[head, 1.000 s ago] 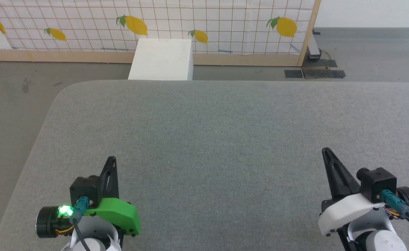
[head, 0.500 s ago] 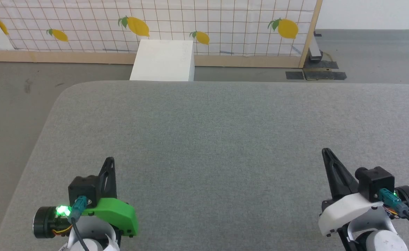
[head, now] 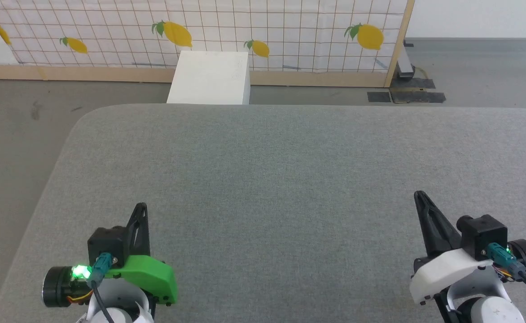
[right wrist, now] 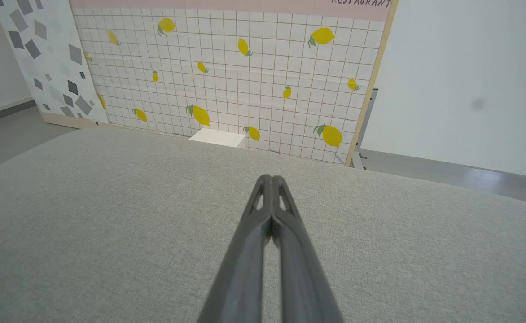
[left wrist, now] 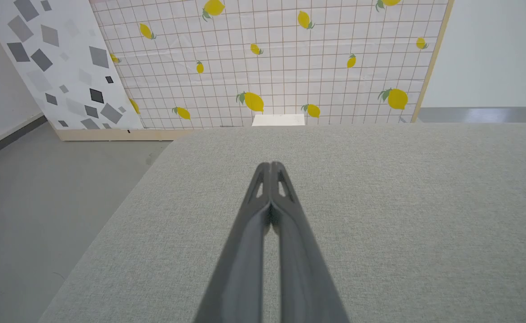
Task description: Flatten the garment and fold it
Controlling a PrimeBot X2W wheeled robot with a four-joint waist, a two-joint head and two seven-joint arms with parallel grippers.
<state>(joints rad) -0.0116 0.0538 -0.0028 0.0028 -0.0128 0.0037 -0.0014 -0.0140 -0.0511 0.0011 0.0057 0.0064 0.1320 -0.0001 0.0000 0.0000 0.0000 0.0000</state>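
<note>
The royal blue garment is out of view. My left gripper (head: 141,207) hovers at the lower left above the grey padded table (head: 281,170), its two dark fingers pressed together and holding nothing; the left wrist view shows the same gripper (left wrist: 270,165) shut, tips touching. My right gripper (head: 419,195) sits at the lower right over the table, also shut and holding nothing; in the right wrist view that gripper (right wrist: 271,178) has its tips closed together.
The table's rounded far-left corner (head: 88,116) drops to grey floor (head: 16,134). A white box (head: 209,77) stands just beyond the far edge, before a lemon-print tiled panel (head: 245,27). A grey-patterned panel (left wrist: 56,67) leans at the left.
Between the oldest frame and now the whole head view shifted slightly, so the camera moved. Both grippers stay shut in the same places.
</note>
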